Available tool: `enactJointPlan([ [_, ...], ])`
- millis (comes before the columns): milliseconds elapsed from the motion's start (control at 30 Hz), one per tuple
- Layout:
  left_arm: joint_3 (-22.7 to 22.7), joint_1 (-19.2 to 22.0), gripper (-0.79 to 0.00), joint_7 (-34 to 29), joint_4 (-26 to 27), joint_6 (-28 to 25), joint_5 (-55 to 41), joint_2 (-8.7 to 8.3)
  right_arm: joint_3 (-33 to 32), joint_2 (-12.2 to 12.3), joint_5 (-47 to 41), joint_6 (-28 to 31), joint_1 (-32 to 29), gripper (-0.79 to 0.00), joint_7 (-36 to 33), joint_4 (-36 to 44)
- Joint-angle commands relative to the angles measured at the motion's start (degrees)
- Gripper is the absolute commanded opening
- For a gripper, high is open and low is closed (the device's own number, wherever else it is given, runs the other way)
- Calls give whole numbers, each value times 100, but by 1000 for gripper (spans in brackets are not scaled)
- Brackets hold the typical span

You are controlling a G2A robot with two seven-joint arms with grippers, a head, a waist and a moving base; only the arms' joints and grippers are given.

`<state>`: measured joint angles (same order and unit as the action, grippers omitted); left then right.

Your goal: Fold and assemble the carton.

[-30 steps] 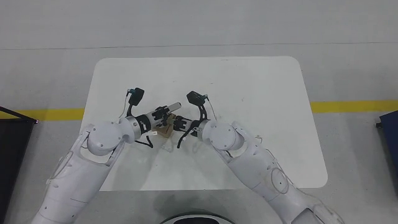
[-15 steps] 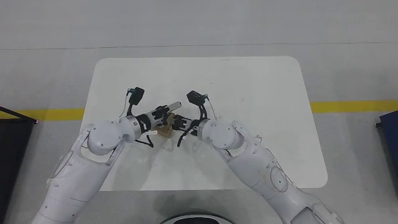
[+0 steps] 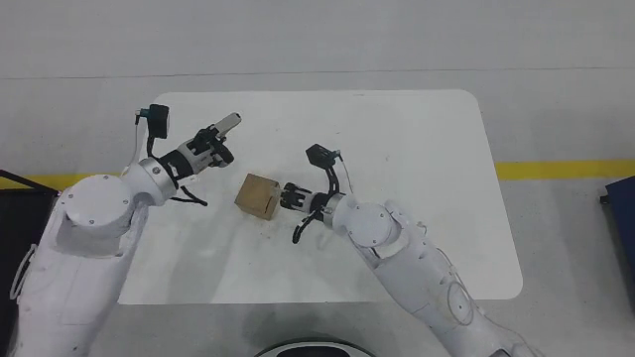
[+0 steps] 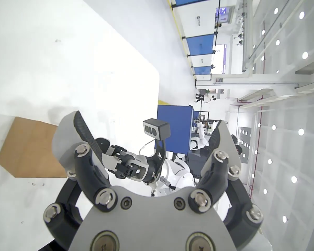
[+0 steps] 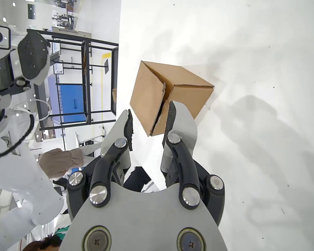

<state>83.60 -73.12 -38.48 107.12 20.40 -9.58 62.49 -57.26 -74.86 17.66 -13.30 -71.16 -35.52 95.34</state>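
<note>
**Operator:** Where was the carton (image 3: 258, 196) relative to the right pincer (image 3: 290, 198)?

**Technician:** Directly ahead of its tips. It stood on the white table (image 3: 417, 149) as a closed brown cube. In the right wrist view, the carton's nearest corner sat between the two fingers.

**Operator:** State of that pincer?

**Technician:** Parted, not clamped on the carton. One pad appeared to touch the face that carries the flap seam. The other pad stood off from the carton with a visible gap. The seam edges gaped slightly near that corner.

**Operator:** And the left pincer (image 3: 223, 137)?

**Technician:** Spread wide, gripping nothing. It was on the far side of the carton from the right pincer and well apart from the carton, with white table surface between the two.

**Operator:** Room for moving?

**Technician:** The carton stood well in from every table edge. The broadest stretch of table lay behind the right pincer, toward the table's right edge.
</note>
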Motion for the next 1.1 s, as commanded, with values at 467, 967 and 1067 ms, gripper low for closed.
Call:
enactJointPlan([
  [467, 488, -98, 0, -140, 87, 133, -124, -52, 651, -84, 681, -395, 812, -785, -715, 255],
  [967, 488, -98, 0, -140, 87, 133, -124, -52, 1538, -536, 398, -973, 1966, -785, -645, -1260],
  [1067, 488, -98, 0, -140, 87, 133, -124, -52, 1567, -568, 396, -1059, 2023, -785, -685, -1391],
])
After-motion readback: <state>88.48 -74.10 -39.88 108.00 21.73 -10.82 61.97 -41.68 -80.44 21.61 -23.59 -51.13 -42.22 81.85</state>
